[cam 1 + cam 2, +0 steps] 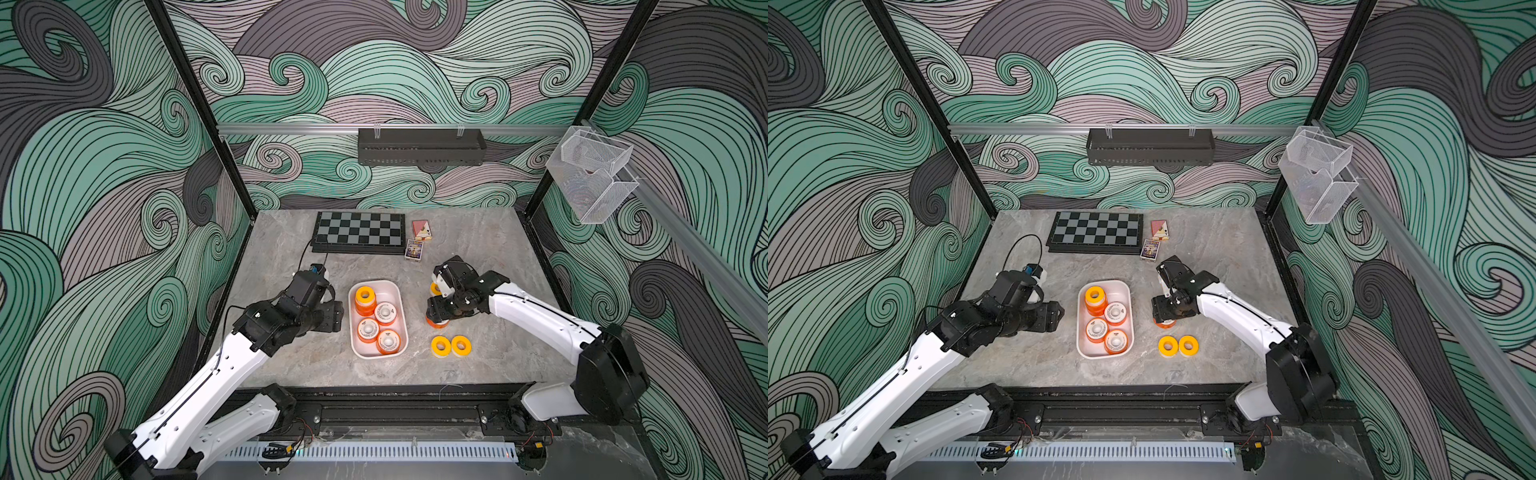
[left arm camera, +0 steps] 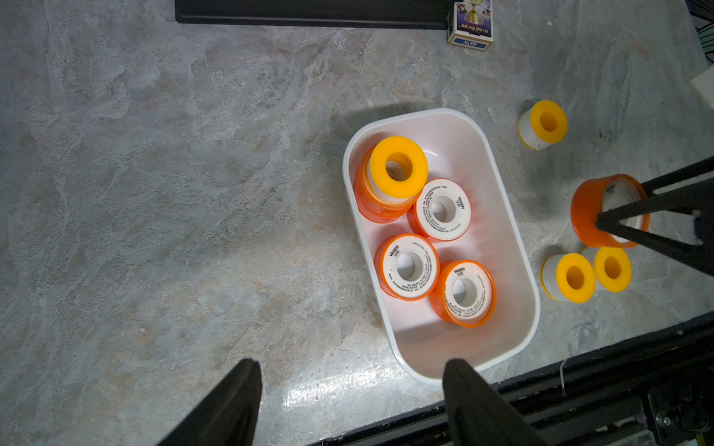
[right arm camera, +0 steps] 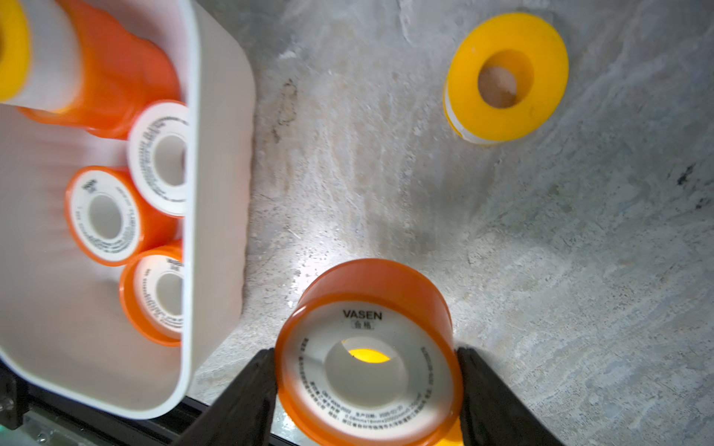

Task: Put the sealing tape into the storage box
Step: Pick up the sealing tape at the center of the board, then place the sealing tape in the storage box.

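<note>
The storage box (image 1: 397, 291) (image 1: 1119, 284) is a shallow white tray at mid-table. In it lie three orange sealing tape spools with white faces (image 1: 384, 312) and an orange stack topped by a yellow ring (image 1: 365, 295) (image 2: 398, 166). My right gripper (image 3: 365, 355) (image 1: 436, 318) is shut on another orange spool (image 3: 369, 293) (image 2: 591, 208) just right of the box. Two yellow rings (image 1: 441, 345) (image 1: 461, 345) lie nearer the front, and one more (image 2: 546, 123) lies behind the gripper. My left gripper (image 2: 353, 363) (image 1: 332, 316) stands open and empty left of the box.
A folded chessboard (image 1: 359, 230) lies at the back of the table, with two card packs (image 1: 422, 229) (image 1: 414, 249) beside it. A black shelf (image 1: 422, 145) hangs on the back rail. Clear mesh baskets (image 1: 590, 170) hang on the right rail.
</note>
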Robot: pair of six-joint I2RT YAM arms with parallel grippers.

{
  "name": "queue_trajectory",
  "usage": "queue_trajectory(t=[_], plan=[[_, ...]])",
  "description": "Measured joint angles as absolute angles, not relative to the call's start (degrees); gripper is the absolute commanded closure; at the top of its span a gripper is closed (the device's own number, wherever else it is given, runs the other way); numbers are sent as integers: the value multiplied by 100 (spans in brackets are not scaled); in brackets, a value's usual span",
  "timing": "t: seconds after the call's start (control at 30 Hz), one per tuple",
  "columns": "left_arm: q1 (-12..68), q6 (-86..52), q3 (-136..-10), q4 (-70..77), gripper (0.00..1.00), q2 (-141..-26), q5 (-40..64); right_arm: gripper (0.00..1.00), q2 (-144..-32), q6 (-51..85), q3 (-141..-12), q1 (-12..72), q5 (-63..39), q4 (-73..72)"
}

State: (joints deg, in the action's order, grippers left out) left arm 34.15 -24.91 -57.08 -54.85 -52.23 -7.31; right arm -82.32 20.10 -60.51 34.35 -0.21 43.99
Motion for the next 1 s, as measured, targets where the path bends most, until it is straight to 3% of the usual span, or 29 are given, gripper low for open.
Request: queue_trajectory(t=[0.2, 0.5, 0.73, 1.0], plan=[[3415, -2491, -5708, -5485, 22, -5223, -735, 37, -8429, 2075, -6827, 3964, -154, 4646], [3415, -2491, -5708, -5485, 22, -5221, -757, 37, -9660, 2141, -8123, 4646, -242, 4724], [3415, -2491, -5706, -5485, 22, -5214, -777, 36, -10029, 2141, -8267, 4742, -248, 4814], [3415, -2493, -5706, -5485, 22, -5183, -792, 25, -10005, 1977, -8221, 4845, -764, 4624]])
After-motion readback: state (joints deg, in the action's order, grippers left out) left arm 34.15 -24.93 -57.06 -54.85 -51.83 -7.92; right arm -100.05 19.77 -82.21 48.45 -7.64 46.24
